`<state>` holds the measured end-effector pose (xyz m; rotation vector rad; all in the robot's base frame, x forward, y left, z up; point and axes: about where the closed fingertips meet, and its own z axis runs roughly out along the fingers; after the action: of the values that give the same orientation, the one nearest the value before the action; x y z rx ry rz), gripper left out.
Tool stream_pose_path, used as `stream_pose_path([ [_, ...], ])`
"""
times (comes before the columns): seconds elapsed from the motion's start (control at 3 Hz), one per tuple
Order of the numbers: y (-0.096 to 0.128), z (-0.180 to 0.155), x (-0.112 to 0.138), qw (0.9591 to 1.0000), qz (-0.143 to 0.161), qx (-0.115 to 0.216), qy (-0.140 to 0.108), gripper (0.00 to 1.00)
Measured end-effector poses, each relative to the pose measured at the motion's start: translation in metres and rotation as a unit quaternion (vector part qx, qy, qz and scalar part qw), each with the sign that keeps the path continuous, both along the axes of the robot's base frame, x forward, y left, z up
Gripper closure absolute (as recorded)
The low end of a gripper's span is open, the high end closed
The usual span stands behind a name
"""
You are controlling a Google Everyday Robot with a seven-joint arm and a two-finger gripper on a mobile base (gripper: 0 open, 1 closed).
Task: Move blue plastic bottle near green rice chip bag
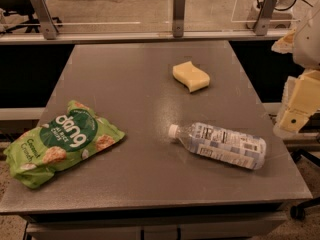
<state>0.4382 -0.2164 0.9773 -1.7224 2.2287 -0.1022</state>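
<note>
grey table [125, 84] carrying blue plastic bottle [216, 146], green rice chip bag [60, 141] well apart | gripper [296, 115] hovering off right edge, wide open

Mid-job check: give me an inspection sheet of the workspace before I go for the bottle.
surface: grey speckled table, flat.
job's things: bottle lying on its side at front right, cap pointing left toward the green bag at front left; a gap of bare table lies between them.
clutter: yellow sponge towards the back, apart from both.
grippers: end effector beside the table's right edge, not touching the bottle.
cables: a thin dark line, perhaps a cable, at back right.
surroundings: rail with metal brackets behind the table; chair wheel at lower right.
</note>
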Motion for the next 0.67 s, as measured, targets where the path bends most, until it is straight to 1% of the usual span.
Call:
stream_pose_path([
  [0.33, 0.000, 0.000, 0.000, 1.0000, 0.000, 0.000, 0.000, 0.00],
  [0.67, 0.005, -0.029, 0.001, 0.9996, -0.003, 0.005, 0.026, 0.00],
])
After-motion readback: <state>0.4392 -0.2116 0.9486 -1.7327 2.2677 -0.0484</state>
